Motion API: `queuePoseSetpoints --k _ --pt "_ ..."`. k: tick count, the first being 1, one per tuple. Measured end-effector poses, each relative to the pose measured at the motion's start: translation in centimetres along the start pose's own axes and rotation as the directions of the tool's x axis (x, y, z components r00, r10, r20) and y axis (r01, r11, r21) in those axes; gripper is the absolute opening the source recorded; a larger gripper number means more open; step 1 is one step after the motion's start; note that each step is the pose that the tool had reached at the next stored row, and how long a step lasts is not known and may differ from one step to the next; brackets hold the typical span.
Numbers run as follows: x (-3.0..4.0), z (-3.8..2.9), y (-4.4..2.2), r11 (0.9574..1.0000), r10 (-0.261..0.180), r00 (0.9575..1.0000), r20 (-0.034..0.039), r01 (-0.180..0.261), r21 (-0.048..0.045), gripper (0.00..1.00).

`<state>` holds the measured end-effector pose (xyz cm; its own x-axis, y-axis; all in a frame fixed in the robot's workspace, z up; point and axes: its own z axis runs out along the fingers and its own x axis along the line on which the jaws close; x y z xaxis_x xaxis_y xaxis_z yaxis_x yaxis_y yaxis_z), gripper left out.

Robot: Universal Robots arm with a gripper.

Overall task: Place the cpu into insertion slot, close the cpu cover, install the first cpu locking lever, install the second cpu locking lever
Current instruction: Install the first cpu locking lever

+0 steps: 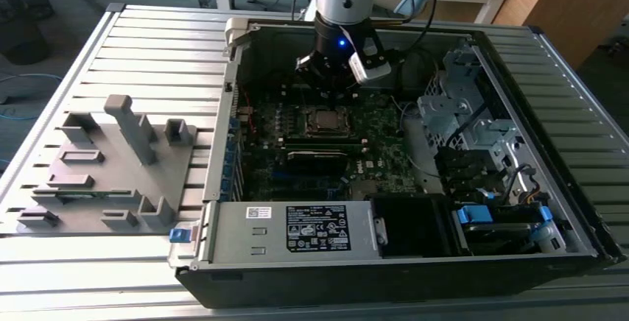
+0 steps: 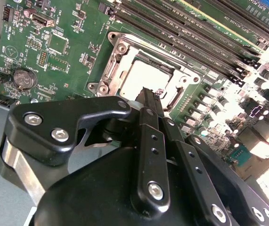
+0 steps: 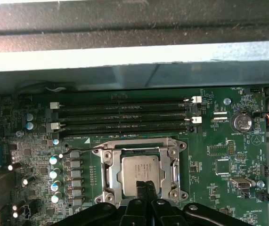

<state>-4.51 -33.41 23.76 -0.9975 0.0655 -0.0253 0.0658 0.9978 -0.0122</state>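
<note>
The cpu sits flat in the insertion slot on the motherboard, towards the far side of the open computer case on the desk. The cpu cover lies down around it, its cut-out framing the silver top, so the chip looks seated and held. The hand hangs over the socket's edge with its fingers together and nothing between them, probably as a narrow tip for pressing thin metal. I cannot tell whether it touches the frame.
</note>
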Motion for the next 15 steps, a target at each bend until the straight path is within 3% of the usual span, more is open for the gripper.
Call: queuePoseSetpoints --k 12,13,15 --pt "0.00 -0.11 0.00 1.0000 0.000 1.0000 0.0000 0.000 0.0000 0.10" --pt "0.00 -0.10 0.00 1.0000 0.000 1.0000 -0.0020 0.000 0.0001 0.10" --pt "0.00 -0.08 0.00 1.0000 0.000 0.9998 -0.0183 0.000 0.0013 0.10"
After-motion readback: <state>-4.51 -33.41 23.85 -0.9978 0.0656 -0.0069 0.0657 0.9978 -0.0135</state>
